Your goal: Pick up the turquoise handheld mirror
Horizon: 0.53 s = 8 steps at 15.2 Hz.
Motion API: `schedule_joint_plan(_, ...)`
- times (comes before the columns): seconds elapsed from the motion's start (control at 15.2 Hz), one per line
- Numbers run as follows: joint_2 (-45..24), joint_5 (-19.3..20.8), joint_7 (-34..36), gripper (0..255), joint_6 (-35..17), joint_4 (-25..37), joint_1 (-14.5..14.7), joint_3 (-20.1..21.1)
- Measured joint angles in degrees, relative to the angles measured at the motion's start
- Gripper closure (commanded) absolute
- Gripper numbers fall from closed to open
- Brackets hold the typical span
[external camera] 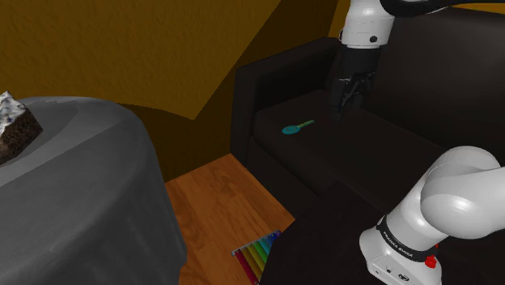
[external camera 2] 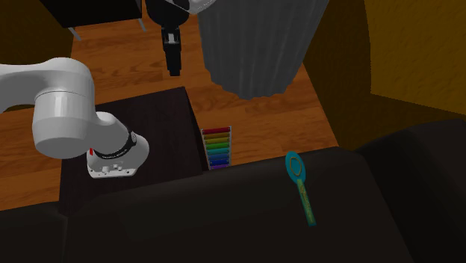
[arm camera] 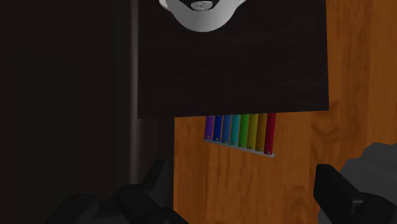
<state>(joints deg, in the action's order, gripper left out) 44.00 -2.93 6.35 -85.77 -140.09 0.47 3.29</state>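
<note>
The turquoise handheld mirror [external camera: 297, 127] lies flat on the dark sofa's seat [external camera: 340, 150], near the armrest. In the second exterior view the mirror [external camera 2: 299, 179] shows its round head and a greenish handle that points toward the sofa's back. My black gripper [external camera: 340, 108] hangs in the air, well apart from the mirror and touching nothing. In the second exterior view the gripper [external camera 2: 175, 69] points down over the wooden floor. In the wrist view the gripper [arm camera: 242, 191] is open, its fingers [arm camera: 156, 184] wide apart with nothing between them.
A rainbow-barred xylophone [external camera 2: 217, 147] lies on the wooden floor between the dark stand [external camera 2: 149, 119] and the sofa. A round table under a grey cloth [external camera: 73, 186] stands at the shoulder view's left, with a dark cake-like block [external camera: 16, 129] on it.
</note>
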Motion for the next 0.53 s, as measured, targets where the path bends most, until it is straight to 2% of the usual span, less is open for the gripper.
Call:
schedule_joint_plan(0.13,-0.3,0.5,-1.0,0,-0.6,-0.3,0.0,-0.5)
schedule_joint_plan(0.53,-1.8,6.5,-14.4,0,-8.3,-5.4,-0.7,-8.1)
